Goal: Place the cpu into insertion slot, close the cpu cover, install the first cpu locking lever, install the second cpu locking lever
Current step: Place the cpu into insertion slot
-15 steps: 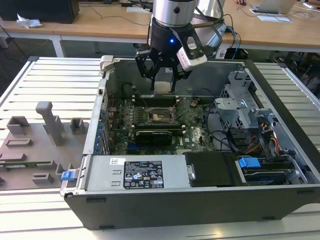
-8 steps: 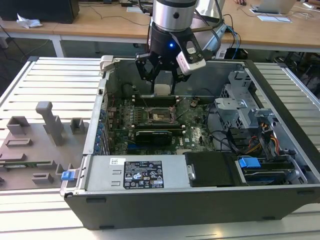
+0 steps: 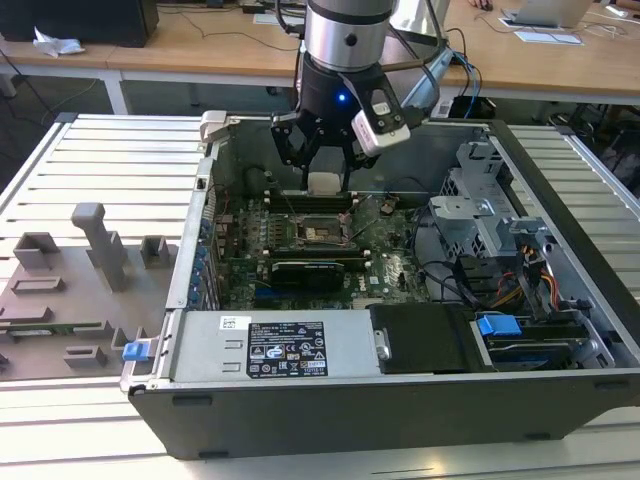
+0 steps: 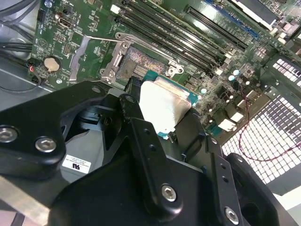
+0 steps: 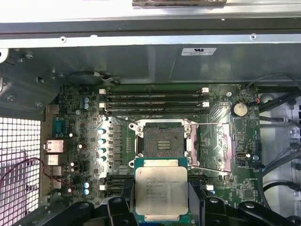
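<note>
My gripper (image 3: 325, 178) is shut on the cpu (image 3: 323, 184), a pale silvery square chip with a green edge. It hangs inside the open computer case, above the motherboard. In both wrist views the cpu (image 5: 161, 190) (image 4: 164, 106) sits between the black fingers (image 5: 123, 195), close to the insertion slot (image 5: 163, 141) (image 4: 138, 63) but apart from it and offset to one side. The slot's dark centre is bare. The cpu cover (image 5: 218, 146) lies swung open beside the slot, with thin wire levers (image 5: 209, 124) sticking out along it.
Long black memory slots (image 5: 155, 101) run along the far side of the socket. The case walls (image 3: 205, 215) enclose the board. A labelled power supply (image 3: 285, 345), a drive cage (image 3: 480, 215) with cables and grey fixtures (image 3: 100, 250) on the table stand around.
</note>
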